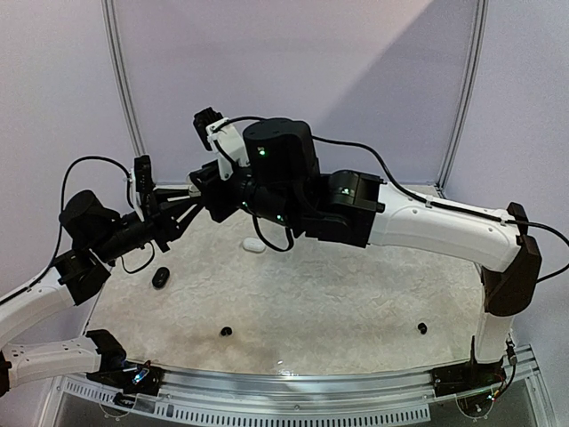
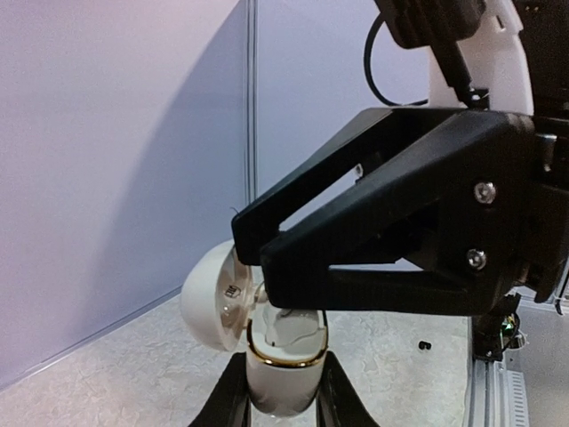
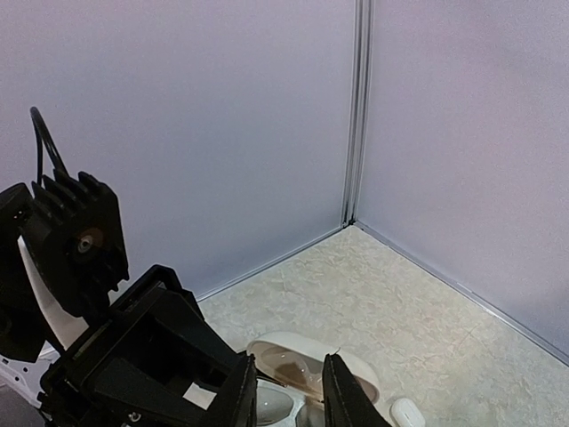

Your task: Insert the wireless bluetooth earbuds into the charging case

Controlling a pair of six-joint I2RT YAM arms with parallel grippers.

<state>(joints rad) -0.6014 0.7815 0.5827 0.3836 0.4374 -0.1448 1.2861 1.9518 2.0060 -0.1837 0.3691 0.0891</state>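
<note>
My left gripper (image 2: 284, 372) is shut on a white charging case (image 2: 283, 387) with a gold rim, held upright above the table, its lid (image 2: 209, 298) swung open to the left. From above, my right gripper (image 2: 253, 260) points its black fingertips into the case's mouth. In the right wrist view my right gripper (image 3: 289, 378) has its jaws a little apart, and the open lid (image 3: 298, 365) and the white body of the case show between them. I cannot tell whether an earbud sits inside the case. Two round black earbuds (image 1: 226, 331) (image 1: 422, 328) lie on the table. In the top view both grippers (image 1: 200, 197) meet at the back left.
A small white pebble-like case (image 1: 255, 245) lies on the table under the right arm, and it also shows as a white case (image 3: 407, 414) in the right wrist view. A black case (image 1: 160, 277) lies at the left. Walls (image 3: 356, 116) enclose the back corner.
</note>
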